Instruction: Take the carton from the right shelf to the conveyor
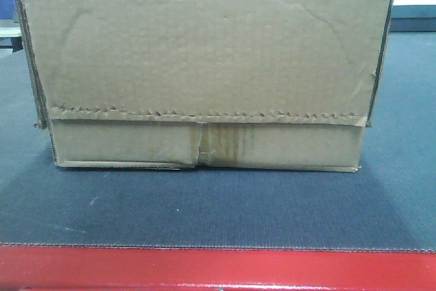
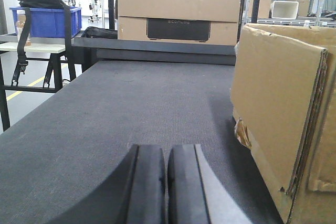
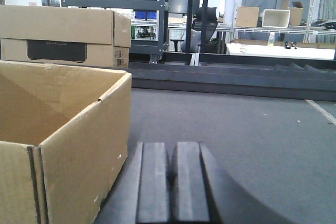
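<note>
The brown carton [image 1: 204, 66] stands on the dark grey conveyor [image 1: 218, 209], just behind the belt's red front edge, and fills most of the front view. Its open top shows in the right wrist view, where the carton [image 3: 63, 140] sits just left of my right gripper [image 3: 172, 153]. That gripper is shut with nothing held, low over the belt. In the left wrist view the carton [image 2: 283, 119] stands to the right of my left gripper [image 2: 166, 156], which is also shut and empty, a short gap away. The shelf is out of view.
A second printed cardboard box [image 2: 178, 11] sits at the far end of the belt. A blue bin [image 2: 44, 22] rests on a side table to the left. Racks, a chair and more boxes [image 3: 247, 17] stand beyond the conveyor.
</note>
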You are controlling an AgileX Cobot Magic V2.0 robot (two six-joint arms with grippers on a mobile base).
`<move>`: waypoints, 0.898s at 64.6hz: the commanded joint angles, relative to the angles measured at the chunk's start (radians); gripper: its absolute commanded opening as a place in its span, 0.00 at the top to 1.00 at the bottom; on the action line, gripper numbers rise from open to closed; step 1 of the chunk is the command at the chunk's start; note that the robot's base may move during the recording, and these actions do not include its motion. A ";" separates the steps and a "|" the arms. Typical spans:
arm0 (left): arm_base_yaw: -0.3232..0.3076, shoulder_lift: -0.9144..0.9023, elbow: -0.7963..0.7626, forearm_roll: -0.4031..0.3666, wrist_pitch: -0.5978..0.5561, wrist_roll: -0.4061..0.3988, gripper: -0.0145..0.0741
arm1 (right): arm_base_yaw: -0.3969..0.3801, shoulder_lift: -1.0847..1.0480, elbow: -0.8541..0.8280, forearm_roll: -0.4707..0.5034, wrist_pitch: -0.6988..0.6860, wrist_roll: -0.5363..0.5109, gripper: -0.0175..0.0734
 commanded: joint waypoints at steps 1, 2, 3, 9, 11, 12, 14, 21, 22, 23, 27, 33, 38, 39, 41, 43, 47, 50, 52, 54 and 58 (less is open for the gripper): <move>0.001 -0.006 -0.001 -0.006 -0.019 0.002 0.82 | -0.001 -0.006 0.003 -0.009 -0.023 -0.002 0.89; 0.001 -0.006 -0.001 -0.006 -0.019 0.002 0.82 | -0.001 -0.006 0.003 -0.009 -0.023 -0.002 0.89; 0.001 -0.006 -0.001 -0.006 -0.019 0.002 0.82 | -0.001 -0.006 0.003 -0.009 -0.023 -0.002 0.89; 0.001 -0.006 -0.001 -0.006 -0.019 0.002 0.82 | -0.001 -0.006 0.003 -0.009 -0.023 -0.002 0.89; 0.001 -0.006 -0.001 -0.006 -0.019 0.002 0.82 | -0.001 -0.006 0.003 -0.009 -0.023 -0.002 0.89; 0.001 -0.006 -0.001 -0.006 -0.019 0.002 0.82 | -0.001 -0.006 0.003 -0.009 -0.023 -0.002 0.89; 0.001 -0.006 -0.001 -0.006 -0.019 0.002 0.82 | -0.001 -0.006 0.003 -0.009 -0.023 -0.002 0.89; 0.001 -0.006 -0.001 -0.006 -0.019 0.002 0.82 | -0.001 -0.006 0.003 -0.009 -0.035 -0.002 0.89; 0.001 -0.006 -0.001 -0.006 -0.019 0.002 0.82 | -0.001 -0.006 0.004 -0.009 -0.040 -0.002 0.89; 0.001 -0.006 -0.001 -0.006 -0.019 0.002 0.82 | -0.001 -0.006 0.004 -0.007 -0.040 -0.002 0.89; 0.001 -0.006 -0.001 -0.006 -0.019 0.002 0.82 | -0.005 -0.006 0.004 0.011 -0.030 -0.012 0.89; 0.001 -0.006 -0.001 -0.006 -0.019 0.002 0.82 | -0.028 -0.006 0.004 0.128 0.020 -0.165 0.89; 0.001 -0.006 -0.001 -0.006 -0.019 0.002 0.82 | -0.062 -0.006 0.023 0.211 0.032 -0.270 0.89; 0.001 -0.006 -0.001 -0.006 -0.019 0.002 0.82 | -0.071 -0.008 0.029 0.216 0.030 -0.273 0.89; 0.001 -0.006 -0.001 -0.006 -0.019 0.002 0.82 | -0.085 -0.010 0.045 0.216 0.021 -0.273 0.89; 0.001 -0.006 -0.001 -0.006 -0.019 0.002 0.82 | -0.095 -0.016 0.067 0.216 0.013 -0.273 0.89; 0.001 -0.006 -0.001 -0.006 -0.019 0.002 0.82 | -0.108 -0.039 0.109 0.217 -0.009 -0.273 0.89; 0.001 -0.006 -0.001 -0.006 -0.019 0.002 0.82 | -0.116 -0.058 0.148 0.217 -0.030 -0.273 0.89; 0.001 -0.006 -0.001 -0.006 -0.019 0.002 0.82 | -0.116 -0.075 0.172 0.217 -0.043 -0.273 0.89; 0.001 -0.006 -0.001 -0.006 -0.019 0.002 0.82 | -0.118 -0.090 0.196 0.217 -0.053 -0.273 0.89; 0.001 -0.006 -0.001 -0.006 -0.019 0.002 0.82 | -0.118 -0.123 0.246 0.217 -0.061 -0.273 0.89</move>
